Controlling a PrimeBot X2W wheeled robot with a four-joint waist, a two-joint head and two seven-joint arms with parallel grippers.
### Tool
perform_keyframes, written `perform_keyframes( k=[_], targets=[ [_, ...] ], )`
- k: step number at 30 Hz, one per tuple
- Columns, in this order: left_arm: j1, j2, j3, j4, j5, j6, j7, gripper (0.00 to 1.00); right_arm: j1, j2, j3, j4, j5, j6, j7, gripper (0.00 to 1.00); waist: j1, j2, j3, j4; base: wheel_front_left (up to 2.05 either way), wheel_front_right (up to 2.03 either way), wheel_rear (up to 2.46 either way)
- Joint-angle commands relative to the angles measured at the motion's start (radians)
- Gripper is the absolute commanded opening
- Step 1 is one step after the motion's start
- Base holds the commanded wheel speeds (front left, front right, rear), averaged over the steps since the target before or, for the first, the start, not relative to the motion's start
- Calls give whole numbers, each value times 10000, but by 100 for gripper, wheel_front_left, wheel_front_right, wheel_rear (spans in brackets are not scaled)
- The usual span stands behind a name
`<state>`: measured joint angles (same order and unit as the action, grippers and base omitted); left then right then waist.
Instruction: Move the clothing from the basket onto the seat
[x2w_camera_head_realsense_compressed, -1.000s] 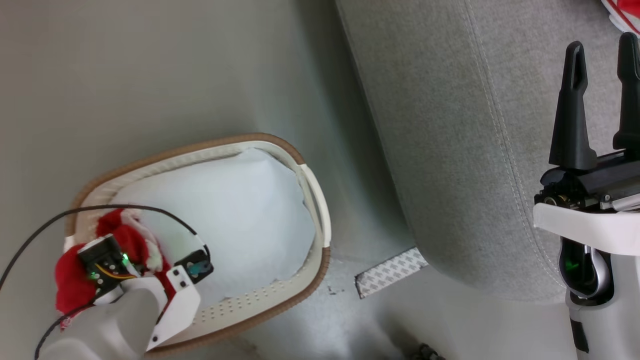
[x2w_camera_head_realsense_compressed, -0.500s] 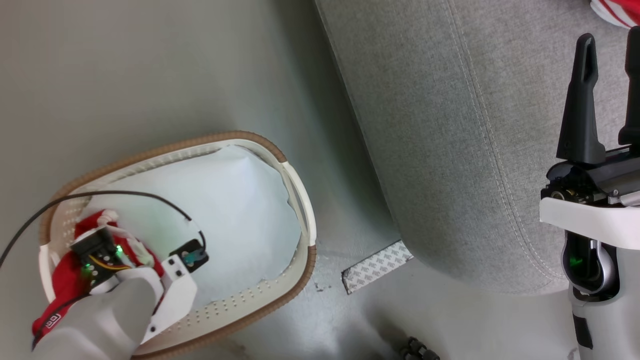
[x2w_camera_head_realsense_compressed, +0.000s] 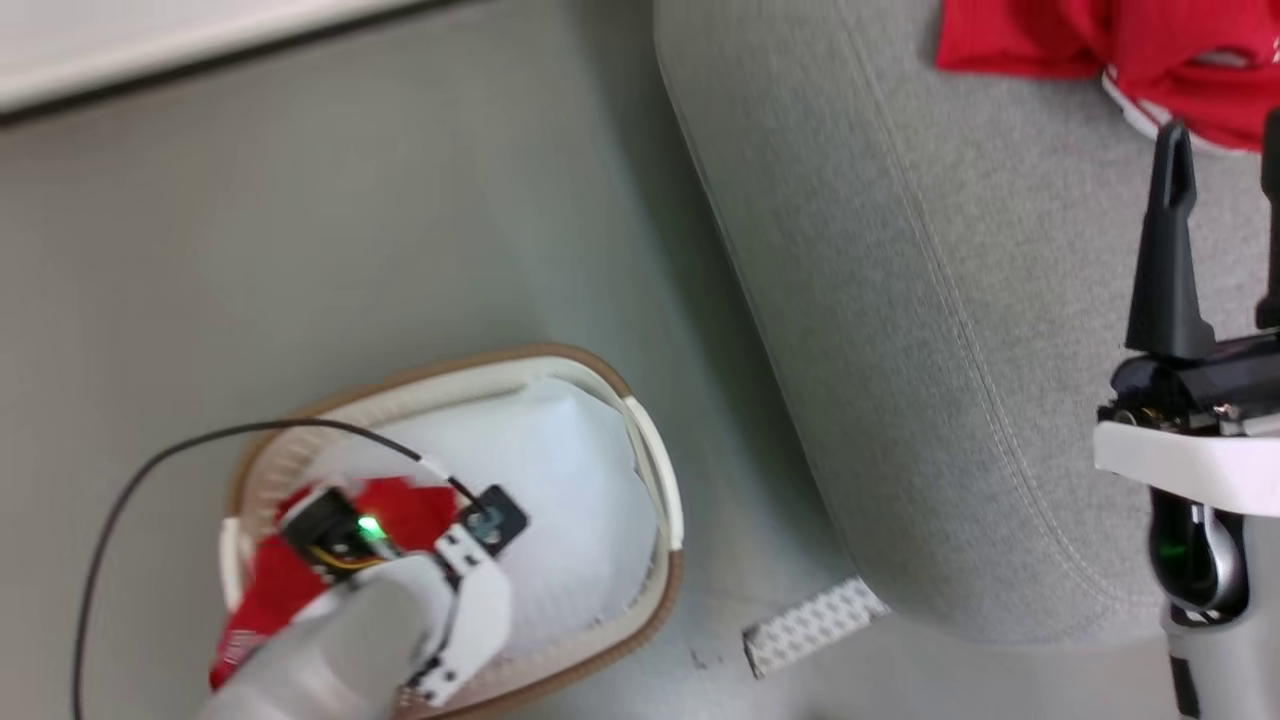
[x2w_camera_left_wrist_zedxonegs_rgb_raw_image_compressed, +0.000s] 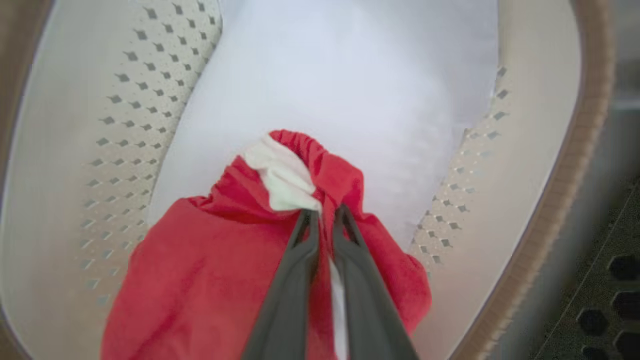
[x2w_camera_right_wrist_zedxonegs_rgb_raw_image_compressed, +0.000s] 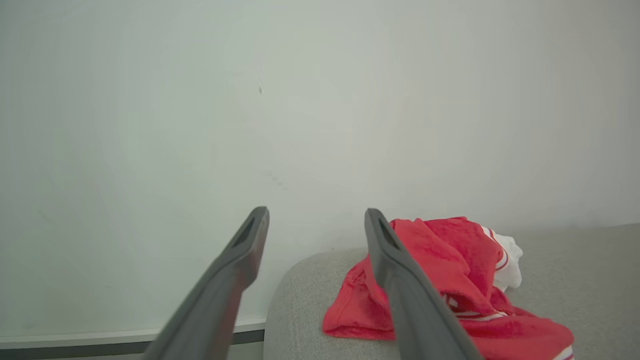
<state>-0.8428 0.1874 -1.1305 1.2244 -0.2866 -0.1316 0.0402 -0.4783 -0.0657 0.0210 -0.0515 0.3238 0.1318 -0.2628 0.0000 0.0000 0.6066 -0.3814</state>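
One red garment (x2w_camera_left_wrist_zedxonegs_rgb_raw_image_compressed: 200, 280) sits in the basket (x2w_camera_left_wrist_zedxonegs_rgb_raw_image_compressed: 150, 100), left gripper (x2w_camera_left_wrist_zedxonegs_rgb_raw_image_compressed: 326, 214) clamping it; perhaps two garments (x2w_camera_head_realsense_compressed: 1100, 40) lie on the seat (x2w_camera_head_realsense_compressed: 900, 300); right gripper (x2w_camera_right_wrist_zedxonegs_rgb_raw_image_compressed: 316, 212) gapes.

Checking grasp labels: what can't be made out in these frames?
- Head view: the pale forearm hides the left gripper and part of the red garment it grips.
- Left wrist view: bottom edge cuts off the garment's lower part.
- Head view: top edge cuts off the red clothing on the seat.

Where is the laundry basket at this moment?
In the head view, the basket stands on the floor at lower left, left of the grey seat; the left gripper reaches into it.
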Motion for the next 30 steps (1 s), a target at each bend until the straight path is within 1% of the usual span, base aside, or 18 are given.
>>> perform_keyframes(
  k=[1, 4, 6, 11, 14, 21, 26, 28, 30],
  targets=[
    [225, -114, 62, -71, -264, 20, -210, 0, 209, -175, -95, 76, -83, -22, -24, 100, 0, 0, -908, 669, 0, 0, 0],
    [378, -436, 154, -267, -701, 20, -672, 0, 448, -398, -205, 166, -96, -22, -24, 100, 0, 0, -1539, 1039, 0, 0, 0],
    [485, -639, 269, -485, -1042, 20, -1166, 0, 603, -563, -280, 243, -89, -22, -24, 100, 0, 0, -1989, 1267, 0, 0, 0],
    [793, -854, 637, -921, -1962, 19, -2226, 0, 1037, -868, -359, 452, 16, -22, -24, 100, 0, 0, -3054, 1735, 0, 0, 0],
    [871, -925, 857, -1261, -2396, 19, -2660, 0, 1335, -967, -359, 542, 89, -22, -24, 100, 0, 0, -3621, 1973, 0, 0, 0],
    [741, -604, 1607, -2584, -2976, 22, -3046, 0, 1875, -1223, -246, 791, 169, -22, -12, 100, 0, 0, -4465, 2404, 0, 0, 0],
    [897, -231, 2740, -4549, -3343, 198, -3048, 0, 2149, -1371, 34, 1009, 305, -22, -12, 100, 0, 0, -4923, 2609, 0, 0, 0],
    [1012, -29, 3116, -5365, -3154, 400, -3049, 0, 2208, -1406, 209, 1116, 364, -22, -12, 100, 0, 0, -5074, 2657, 0, 0, 0],
    [1207, 21, 3406, -6050, -3271, 461, -3045, 0, 2243, -1433, 332, 1216, 420, -22, -12, 100, 0, 0, -5236, 2698, 0, 0, 0]
  ],
)
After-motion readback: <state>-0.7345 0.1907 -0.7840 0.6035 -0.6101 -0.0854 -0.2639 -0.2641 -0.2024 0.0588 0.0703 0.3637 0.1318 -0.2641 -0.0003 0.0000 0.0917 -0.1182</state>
